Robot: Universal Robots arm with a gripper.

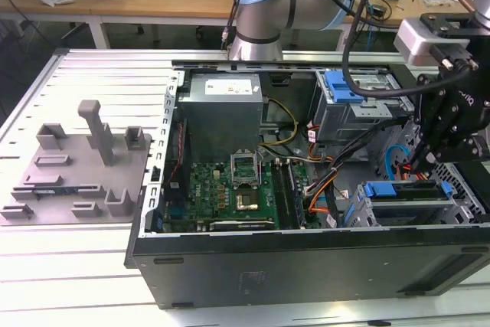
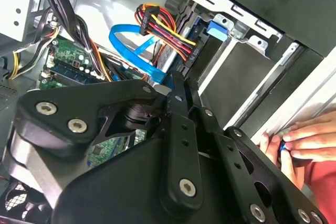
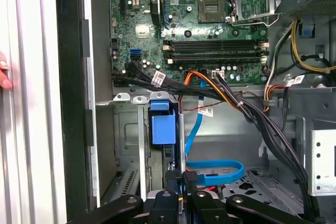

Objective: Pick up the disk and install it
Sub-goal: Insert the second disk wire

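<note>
The disk [image 1: 400,198] lies in the drive bay at the front corner of the open computer case, on the exterior view's right, its blue rail frame on top. In the first wrist view I see the disk [image 3: 163,127] edge-on in its slot, blue tab toward the motherboard. My gripper [image 1: 419,160] hangs just above the disk's end nearest the exterior view's right. In the first wrist view the gripper [image 3: 181,178] is nearly shut, fingertips right at the disk's edge, with something thin held between them. The second wrist view shows the black gripper [image 2: 178,90] linkage over the bay.
A second bay with a blue tab [image 1: 342,86] sits further back. Black and coloured cables [image 3: 247,108] and a blue flat cable [image 3: 212,169] run beside the slot. A person's hands hold a small object outside the case. A grey fixture plate [image 1: 73,178] lies outside the case.
</note>
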